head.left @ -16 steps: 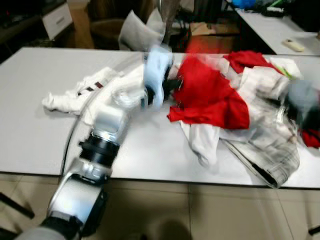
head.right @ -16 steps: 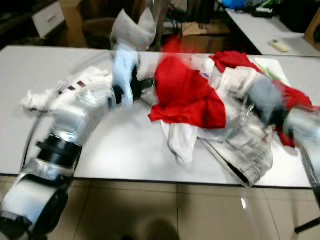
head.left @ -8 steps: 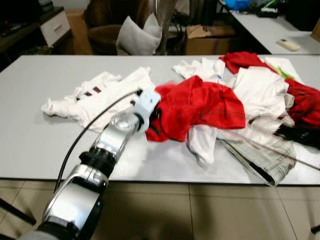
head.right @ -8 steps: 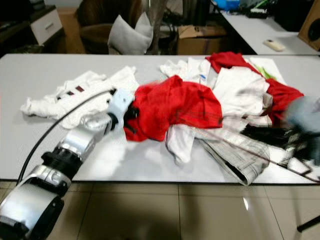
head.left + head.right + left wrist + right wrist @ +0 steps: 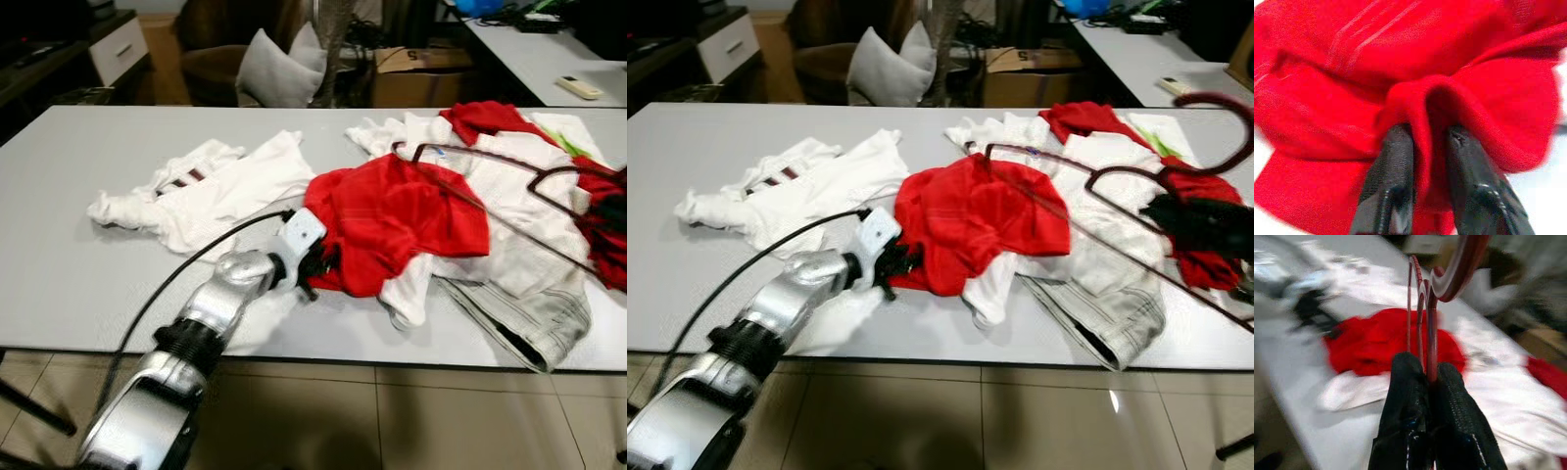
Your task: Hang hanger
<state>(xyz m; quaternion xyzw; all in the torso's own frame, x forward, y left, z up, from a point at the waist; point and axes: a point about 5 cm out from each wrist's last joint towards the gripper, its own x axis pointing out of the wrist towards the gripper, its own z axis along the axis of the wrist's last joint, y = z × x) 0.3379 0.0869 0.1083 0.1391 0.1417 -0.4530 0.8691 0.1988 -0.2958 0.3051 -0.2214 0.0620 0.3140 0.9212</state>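
Observation:
A dark red hanger (image 5: 1457,271) is held in the air over the clothes pile, its hook (image 5: 1213,97) up at the right. My right gripper (image 5: 1181,213) is shut on its neck, seen close in the right wrist view (image 5: 1429,369). A red garment (image 5: 402,211) lies crumpled in the middle of the white table (image 5: 78,284). My left gripper (image 5: 318,269) is at its near left edge, partly open around a fold of the red cloth (image 5: 1425,112), with one black finger (image 5: 1396,156) on each side of the fold.
A white shirt (image 5: 216,181) is spread at the left. White clothes (image 5: 519,196), grey checked trousers (image 5: 529,313) and another red piece (image 5: 607,235) are heaped at the right. Behind the table are a cushion (image 5: 279,73), a cardboard box (image 5: 421,69) and a second table (image 5: 549,59).
The hanger has risen off the pile in my right gripper and now hangs above it. My left gripper has drawn the red garment's edge toward the table's near side.

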